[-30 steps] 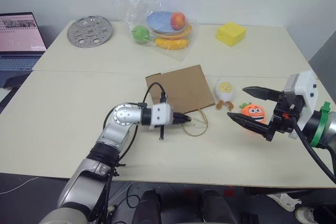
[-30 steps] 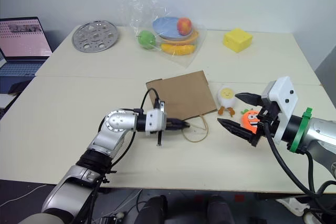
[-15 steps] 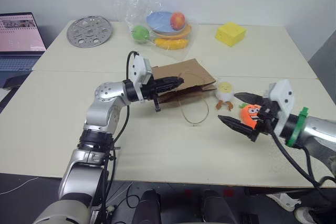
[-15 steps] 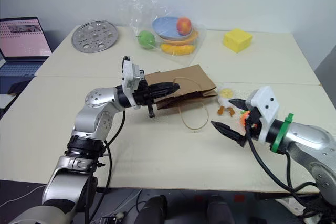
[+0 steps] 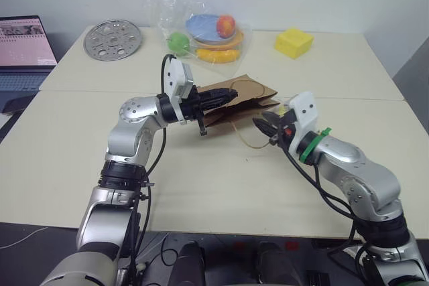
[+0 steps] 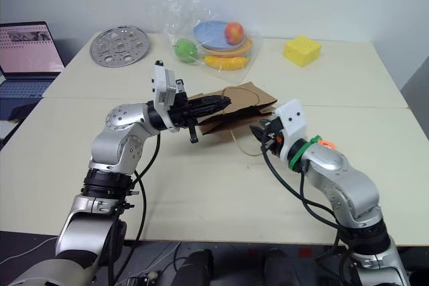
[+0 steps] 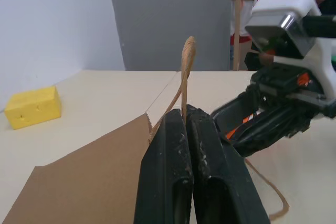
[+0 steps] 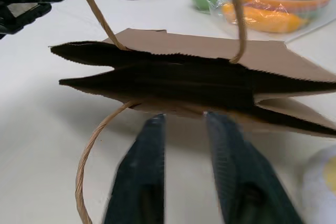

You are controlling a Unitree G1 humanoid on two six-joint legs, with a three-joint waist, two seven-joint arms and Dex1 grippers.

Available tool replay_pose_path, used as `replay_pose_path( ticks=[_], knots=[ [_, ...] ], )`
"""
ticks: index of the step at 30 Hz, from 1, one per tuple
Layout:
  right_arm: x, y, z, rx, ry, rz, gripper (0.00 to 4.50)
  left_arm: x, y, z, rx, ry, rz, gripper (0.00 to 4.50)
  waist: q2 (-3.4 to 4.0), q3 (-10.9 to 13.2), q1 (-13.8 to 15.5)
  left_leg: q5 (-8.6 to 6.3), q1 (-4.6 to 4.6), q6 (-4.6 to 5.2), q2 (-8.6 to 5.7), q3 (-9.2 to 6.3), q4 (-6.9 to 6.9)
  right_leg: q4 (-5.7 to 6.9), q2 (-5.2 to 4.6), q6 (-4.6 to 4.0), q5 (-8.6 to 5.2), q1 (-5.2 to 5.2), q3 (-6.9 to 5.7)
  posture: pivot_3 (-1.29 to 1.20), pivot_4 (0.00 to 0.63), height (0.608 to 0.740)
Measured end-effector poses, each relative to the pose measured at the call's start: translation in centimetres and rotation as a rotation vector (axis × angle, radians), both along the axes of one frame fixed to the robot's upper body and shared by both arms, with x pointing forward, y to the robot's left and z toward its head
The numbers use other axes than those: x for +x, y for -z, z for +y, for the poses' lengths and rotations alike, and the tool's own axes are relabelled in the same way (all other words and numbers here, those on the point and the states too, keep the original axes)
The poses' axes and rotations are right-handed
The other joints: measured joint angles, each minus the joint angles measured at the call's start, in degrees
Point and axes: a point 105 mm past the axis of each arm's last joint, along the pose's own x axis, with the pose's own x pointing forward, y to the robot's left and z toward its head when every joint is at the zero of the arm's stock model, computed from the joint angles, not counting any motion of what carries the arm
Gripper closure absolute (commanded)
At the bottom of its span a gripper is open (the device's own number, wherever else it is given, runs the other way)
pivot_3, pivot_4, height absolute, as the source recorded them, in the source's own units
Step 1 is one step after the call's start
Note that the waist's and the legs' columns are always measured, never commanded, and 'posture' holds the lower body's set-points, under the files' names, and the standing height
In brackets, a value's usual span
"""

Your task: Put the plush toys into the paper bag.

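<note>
Your left gripper (image 7: pixel 186 129), fingers pressed together on a string handle (image 7: pixel 187 56), lifts the upper edge of the brown paper bag (image 5: pixel 234 96) off the table (image 5: pixel 201 185), so its dark, narrow mouth faces your right gripper (image 8: pixel 184 145), which sits just before the opening with its fingers a small gap apart and nothing between them. The clear plastic bag (image 5: pixel 194 21) at the table's far side holds fruit and a blue plate. The white-and-yellow egg toy (image 8: pixel 323 182) lies just beside your right gripper.
</note>
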Motion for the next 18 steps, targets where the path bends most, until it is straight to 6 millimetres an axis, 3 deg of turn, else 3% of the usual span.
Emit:
replay_pose_path(
  ticks=[1,12,18],
  knots=[
    [0.3,0.0,0.4,0.005,-0.002,-0.004,4.46,0.0,0.0,0.0,0.001,0.001,0.0,4.5,0.0,0.0,-0.09,0.0,0.0,0.0,0.0,0.01,0.0,0.01,0.0,0.0,0.0,-0.01,0.0,0.0,0.15,0.74],
    [2.8,0.6,2.8,0.026,0.012,-0.026,4.46,-0.4,-0.2,-0.1,0.0,0.008,-0.009,4.5,0.0,0.0,-0.34,0.0,0.0,0.0,0.0,-0.01,-0.02,0.02,0.0,0.0,0.0,-0.03,-0.01,0.0,0.15,0.74],
    [4.3,4.5,3.2,-0.07,0.061,0.05,4.46,-0.2,-0.7,0.2,-0.048,-0.001,0.03,4.5,0.0,0.0,-0.71,0.0,-0.01,0.0,0.0,0.0,-0.02,0.06,0.0,-0.01,0.0,-0.06,0.0,0.0,0.15,0.74]
  ],
)
